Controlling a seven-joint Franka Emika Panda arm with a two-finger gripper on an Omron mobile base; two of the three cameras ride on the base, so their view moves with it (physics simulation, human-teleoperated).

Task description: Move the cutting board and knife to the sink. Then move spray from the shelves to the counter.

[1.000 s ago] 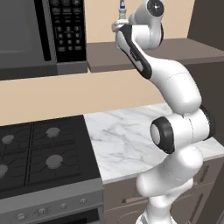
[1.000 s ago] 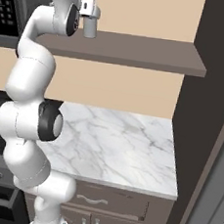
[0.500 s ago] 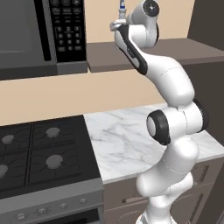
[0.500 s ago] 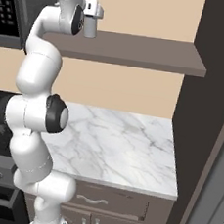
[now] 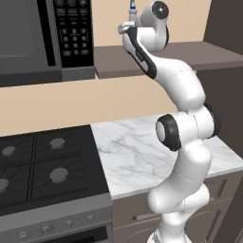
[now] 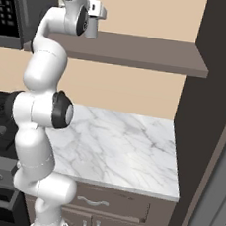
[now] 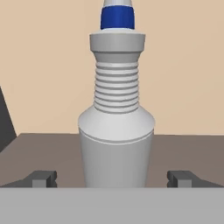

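Two dark fingertips of the white arm's gripper (image 7: 116,178) spread wide, one left and one right of the light-grey cylindrical spray bottle (image 7: 116,144), neither touching. Upright on the brown-grey slab shelf (image 7: 43,153), long axis vertical, blue-and-white nozzle up, centred straight ahead. White marble worktop (image 5: 137,156) far below.

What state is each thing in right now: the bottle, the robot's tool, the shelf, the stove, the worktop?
Spray bottle: upright on the shelf, not gripped.
Tool: open, a finger on either side of the bottle, apart from it.
Shelf: carrying the bottle.
Stove: no flames visible.
Worktop: white marble, nothing set down yet.
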